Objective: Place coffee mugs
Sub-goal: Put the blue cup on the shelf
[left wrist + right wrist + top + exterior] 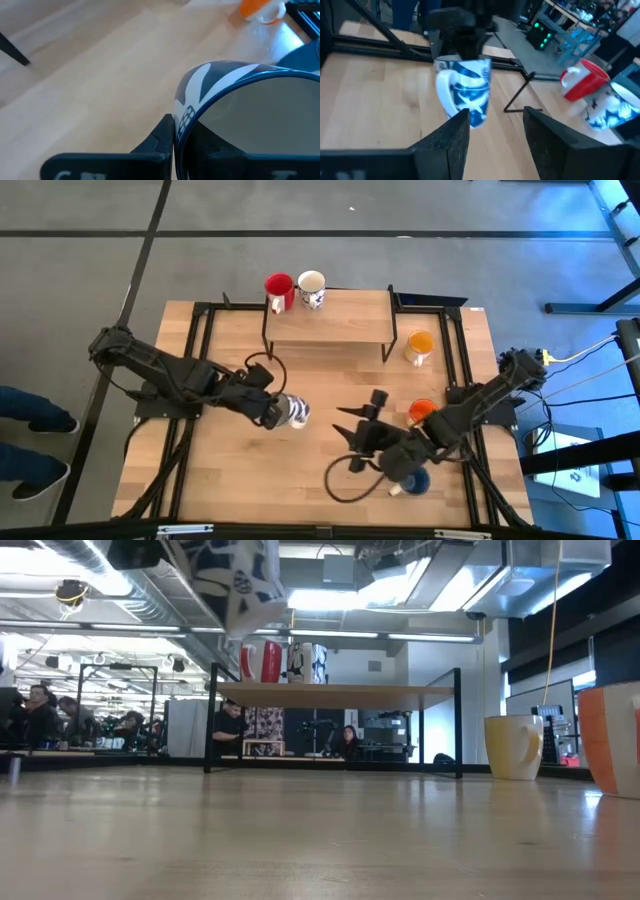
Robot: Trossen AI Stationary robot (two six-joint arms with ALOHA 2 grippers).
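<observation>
A pale wooden worktop (230,480) sits on a grey floor (300,210) crossed by dark lines. Beyond it the room is an open workshop: bright ceiling strip lights (340,600), exposed ducts (100,580), and people seated at desks (40,715) well behind.

the patterned mug (240,580) is cut off by the low view's top edge, and the left gripper holding it is partly in sight there. the blue mug (416,479) lies mostly hidden under the right gripper (385,452). the orange-red mug (612,738) runs off the frame's right edge.
</observation>
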